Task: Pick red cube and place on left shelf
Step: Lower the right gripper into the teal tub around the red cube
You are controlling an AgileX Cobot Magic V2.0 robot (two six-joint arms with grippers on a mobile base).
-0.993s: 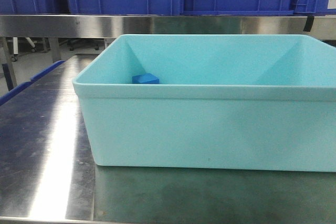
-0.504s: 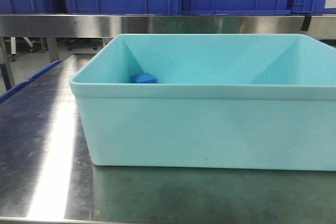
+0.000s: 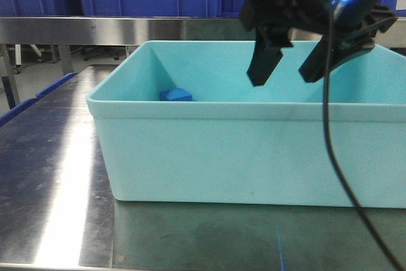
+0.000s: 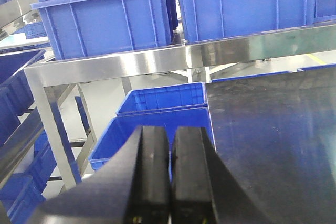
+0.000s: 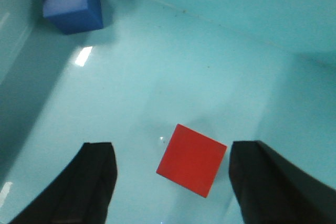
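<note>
red cube point(image 5: 191, 159) lies on the floor of the turquoise tub point(image 3: 254, 111), seen between the spread fingers of the right gripper point(image 3: 283, 79) — touching neither. a blue cube point(image 5: 71, 1) sits in a tub corner. left gripper point(image 4: 169, 182) is pressed together, empty, facing the left shelf point(image 4: 157, 62) — blue crates point(image 4: 105, 19) on it.

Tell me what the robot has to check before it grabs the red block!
1. Right gripper open: ok, jaws spread wide.
2. Red cube between the fingers: ok, it lies on the turquoise tub floor between them.
3. Cube square to the fingers: not ok, it sits turned at an angle.
4. Blue cube out of the way: ok, off in a corner.
5. Gripper low enough to close: not ok, still too high.
6. Left gripper not in the way: ok, shut, holding nothing.
</note>
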